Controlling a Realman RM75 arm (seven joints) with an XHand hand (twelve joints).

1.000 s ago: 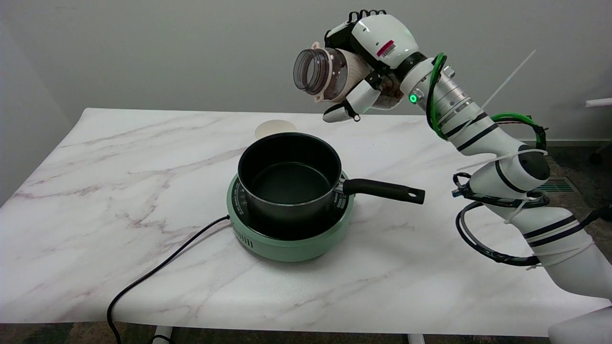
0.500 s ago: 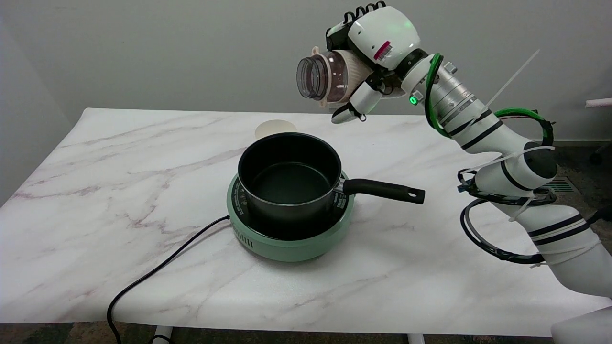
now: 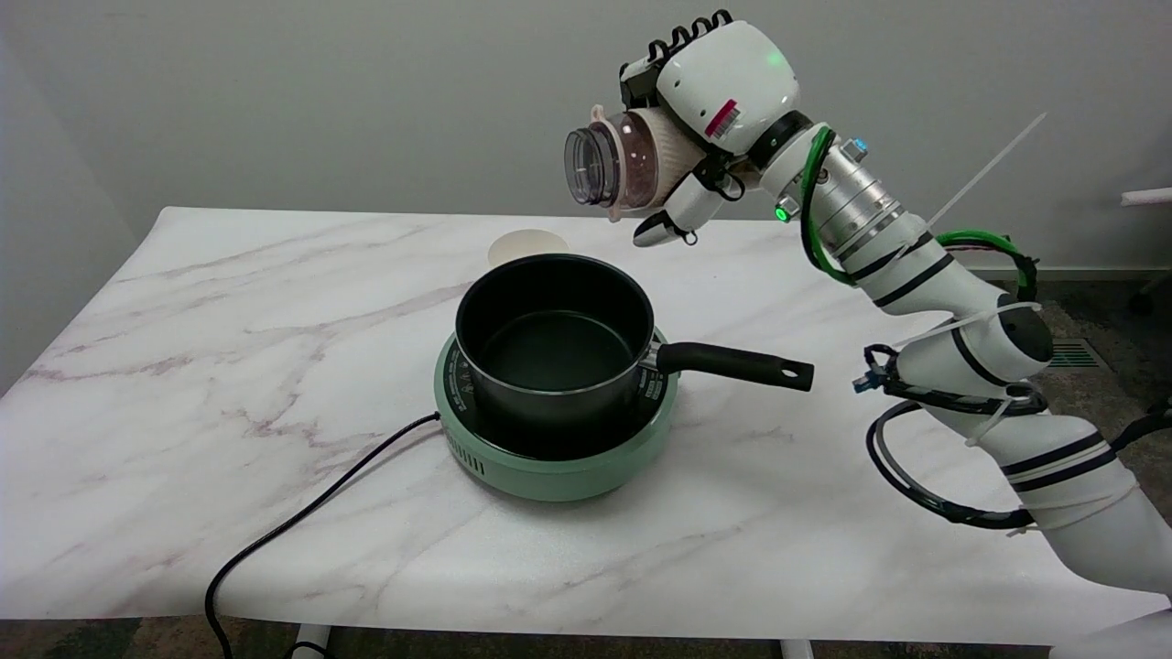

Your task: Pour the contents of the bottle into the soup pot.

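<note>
Up high above the table's far right, the fingers [image 3: 661, 229] of the right hand [image 3: 705, 110] are wrapped round a bottle [image 3: 623, 165], gripping its body; one fingertip pokes out below, the rest curl over the top w/ black cable loops showing. Bottle lies roughly on its side in the air, open mouth facing left, clear neck, pale ribbed sleeve round the middle. Something dark reddish sits inside near the neck; can't tell what exactly. Nothing visibly falling from the mouth.

Bottle mouth is up and to the right of the soup pot [image 3: 554, 339], well apart from it vertically, not directly over its centre. Pot is black, inside looks dark and bare, long handle pointing right. It sits on a round green hot plate [image 3: 558, 467] approx mid-table, w/ a black cord [image 3: 302, 522] running off the plate's left side to the near edge.

Behind the pot, partly hidden by its rim, a pale round lid or disc [image 3: 526, 245] lies on the white marble table [image 3: 183, 366]. Arm runs back to the lower right, w/ a green light at the wrist.
</note>
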